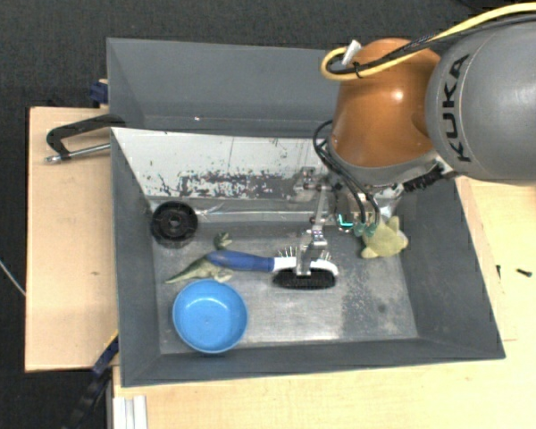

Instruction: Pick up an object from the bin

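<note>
Camera view has the fingers [314,256] low at the middle of the bin [447,275], right over the head of a blue-handled brush [250,262] lying on the bin floor; how far apart they stand, or whether they grip it, I cannot tell; a green toy dinosaur [199,272] touches the handle; a blue bowl [210,318] sits lower left; a black round cap [174,222] lies at the left; a pale yellow lump [384,242] lies just right of centre.

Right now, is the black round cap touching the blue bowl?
Apart. The camera view shows bare bin floor and the green toy animal lying between the black round cap and the blue bowl.
</note>
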`<action>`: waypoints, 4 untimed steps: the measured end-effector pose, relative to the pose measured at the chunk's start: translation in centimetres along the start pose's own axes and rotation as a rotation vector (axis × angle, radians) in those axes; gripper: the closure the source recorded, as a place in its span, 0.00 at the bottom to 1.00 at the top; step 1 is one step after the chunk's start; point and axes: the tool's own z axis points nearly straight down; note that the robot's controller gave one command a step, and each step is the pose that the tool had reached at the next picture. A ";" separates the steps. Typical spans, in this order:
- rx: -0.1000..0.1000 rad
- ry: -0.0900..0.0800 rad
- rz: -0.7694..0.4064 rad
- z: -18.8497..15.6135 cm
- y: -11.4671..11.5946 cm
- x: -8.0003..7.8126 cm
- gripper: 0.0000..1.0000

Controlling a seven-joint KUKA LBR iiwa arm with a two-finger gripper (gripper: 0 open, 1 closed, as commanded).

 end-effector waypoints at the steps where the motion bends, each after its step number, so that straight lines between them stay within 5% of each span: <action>1: -0.001 -0.007 -0.137 12.2 -1.5 -1.6 0.00; 2: -0.001 -0.026 -0.138 11.7 -1.5 -2.0 1.00; 4: 0.000 -0.022 -0.078 -7.8 -1.2 -1.2 1.00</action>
